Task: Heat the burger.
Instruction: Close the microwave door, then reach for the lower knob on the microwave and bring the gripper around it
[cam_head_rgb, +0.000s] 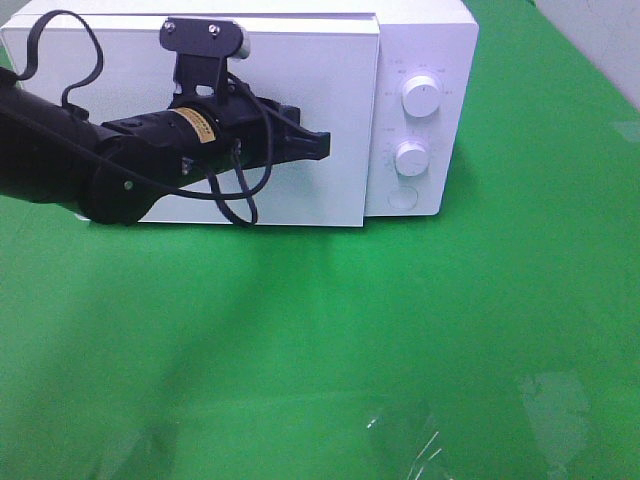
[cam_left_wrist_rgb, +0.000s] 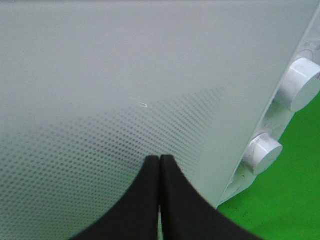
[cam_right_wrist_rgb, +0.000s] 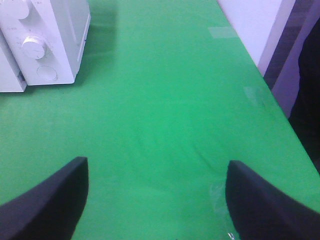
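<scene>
The left gripper (cam_head_rgb: 325, 147) reaches in from the left. Its jaws are pressed together on nothing, and its tip is right at the frosted door (cam_head_rgb: 300, 60) of the white microwave (cam_head_rgb: 420, 40), at the far side of the green table (cam_head_rgb: 300, 350). The door looks shut or very nearly so. To its right sit the upper knob (cam_head_rgb: 421, 97), the lower knob (cam_head_rgb: 411, 157) and a round button (cam_head_rgb: 401, 196). The right gripper (cam_right_wrist_rgb: 156, 162) hangs over bare green cloth to the right of the microwave, jaws spread wide and empty. The burger is out of sight, so I cannot tell where it is.
</scene>
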